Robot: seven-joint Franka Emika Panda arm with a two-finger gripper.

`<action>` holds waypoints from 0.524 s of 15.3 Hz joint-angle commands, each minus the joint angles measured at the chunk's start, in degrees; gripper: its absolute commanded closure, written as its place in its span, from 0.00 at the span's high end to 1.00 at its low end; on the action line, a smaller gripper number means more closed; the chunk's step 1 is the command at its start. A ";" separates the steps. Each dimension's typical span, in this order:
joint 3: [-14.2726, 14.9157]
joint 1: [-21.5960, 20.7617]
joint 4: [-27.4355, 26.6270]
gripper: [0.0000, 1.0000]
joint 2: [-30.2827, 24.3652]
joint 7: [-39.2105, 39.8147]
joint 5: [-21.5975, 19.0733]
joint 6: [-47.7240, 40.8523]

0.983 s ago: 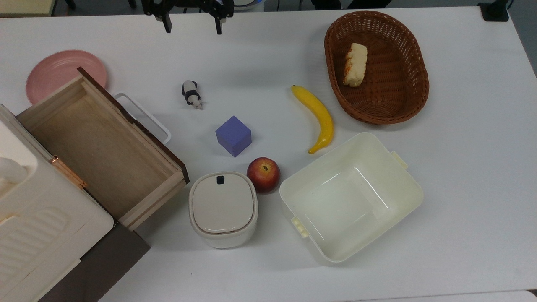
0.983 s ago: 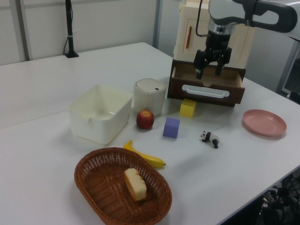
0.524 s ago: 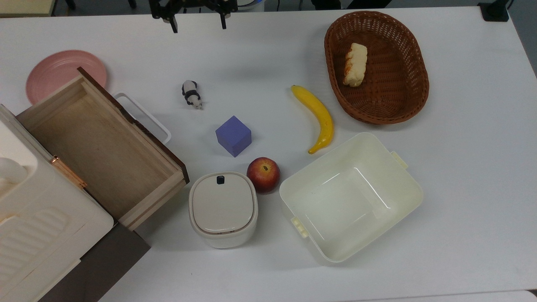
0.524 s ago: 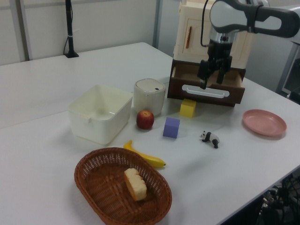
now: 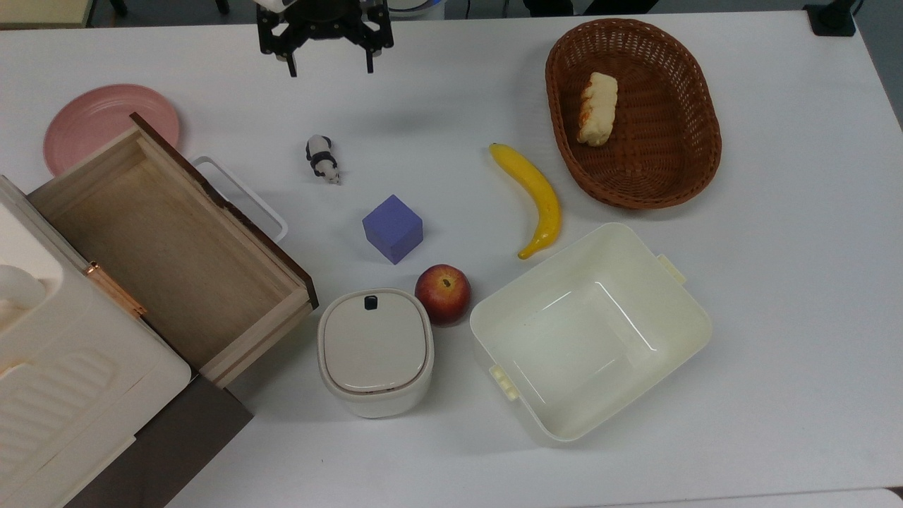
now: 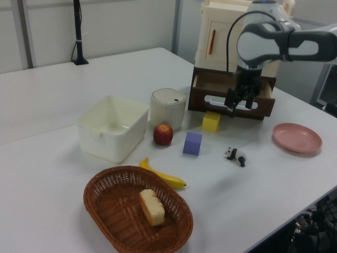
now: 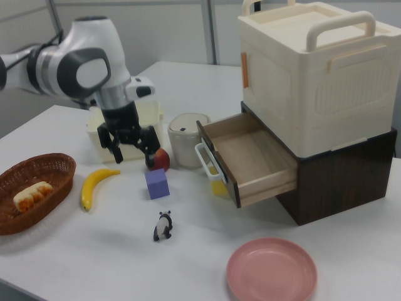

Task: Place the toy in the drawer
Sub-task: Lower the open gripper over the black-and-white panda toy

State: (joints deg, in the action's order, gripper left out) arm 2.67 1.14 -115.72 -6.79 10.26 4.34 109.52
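No brand, label or readable writing anywhere.

Gripper hanging in the air with fingers spread wide, gripping nothing. Compared with a second ago, sitting lower in the top view, more of the black hand showing; in the left view, shifted down and toward the left view's right, now crossing in front of the drawer's face instead of hanging above it.

Toy lying on the white table below the gripper in the top view, well apart from the fingertips, unmoved since the earlier frames. In the right view, toy sitting below and slightly toward the right view's right of the gripper, with the purple cube between them.

Drawer standing pulled open, down and toward the top view's left of the gripper, inside bare, white loop handle facing the toy. Pink plate lying toward the top view's left of the gripper. Banana, wicker basket holding a bread piece, apple, lidded white pot and cream tub resting farther off, none shifted.
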 commanded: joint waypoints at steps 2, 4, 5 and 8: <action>1.63 -0.44 -8.72 1.00 -3.05 0.29 4.01 6.92; 1.90 -0.18 -11.10 1.00 -2.88 0.29 4.10 11.31; 1.90 -0.09 -11.63 1.00 -2.53 0.29 4.10 12.11; 1.99 0.44 -11.99 1.00 -0.69 0.46 5.59 12.73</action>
State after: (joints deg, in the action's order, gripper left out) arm 4.19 1.45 -125.30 -7.17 10.26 8.11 120.28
